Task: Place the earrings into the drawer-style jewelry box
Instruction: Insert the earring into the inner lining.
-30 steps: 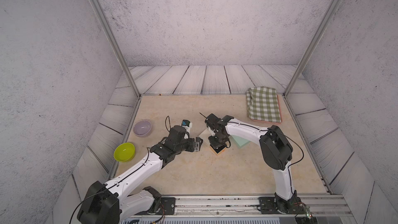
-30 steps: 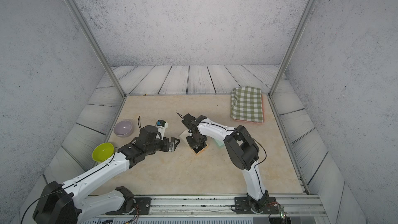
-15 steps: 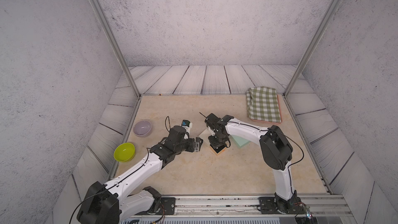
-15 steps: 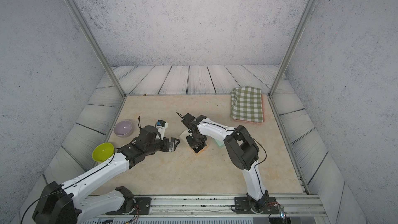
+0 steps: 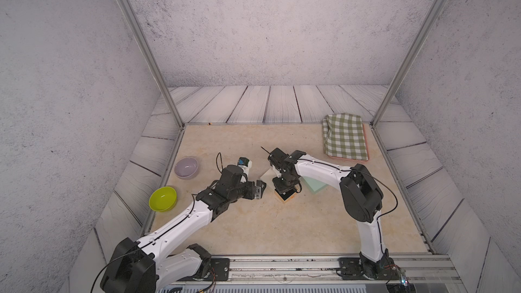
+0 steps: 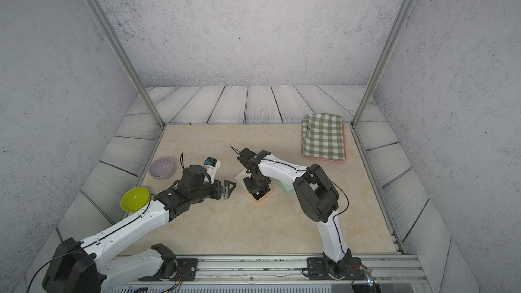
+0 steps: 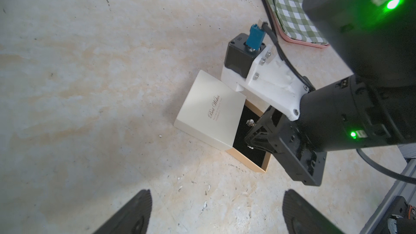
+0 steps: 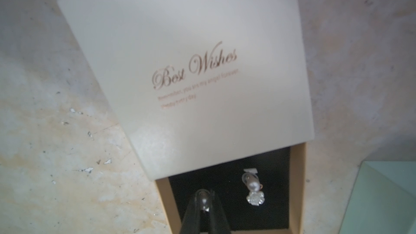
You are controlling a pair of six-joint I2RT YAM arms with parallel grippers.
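**A:** Start at the left. What sits there?

**B:** A lime-green round bowl point(image 5: 163, 198) and, just beyond it, a lilac round bowl point(image 5: 186, 167). Both are at the table's left edge with nothing touching them.

**A:** And the left gripper?

**B:** The left gripper point(image 7: 216, 212) hovers over the bare beige tabletop point(image 7: 90, 86), a little short of the box. Its two black fingers point(image 7: 132, 212) are spread wide, with nothing between them and nothing touching them.

**A:** Where is the box?

**B:** The flat square cream-white jewelry box point(image 7: 209, 113), lettered "Best Wishes", lies mid-table. Its tan-orange sliding tray point(image 7: 247, 160) stands partly out, with the black lining showing.

**A:** The earrings?

**B:** One tiny pale earring point(image 8: 253, 190), a pearl-like bead above a flower-shaped piece, lies loose on the black lining. A second small pale earring point(image 8: 204, 203) is pinched in the right gripper point(image 8: 204, 196).

**A:** So those fingers are narrow?

**B:** Yes, closed almost together on that bead, with the tips pointing down inside the tray's walls. Whether they touch the lining I cannot tell.

**A:** Further right?

**B:** A mint-green square box point(image 8: 387, 199) lies just beside the tray, with a gap between them. A folded green-and-white checked cloth point(image 5: 345, 136) lies at the far right corner.
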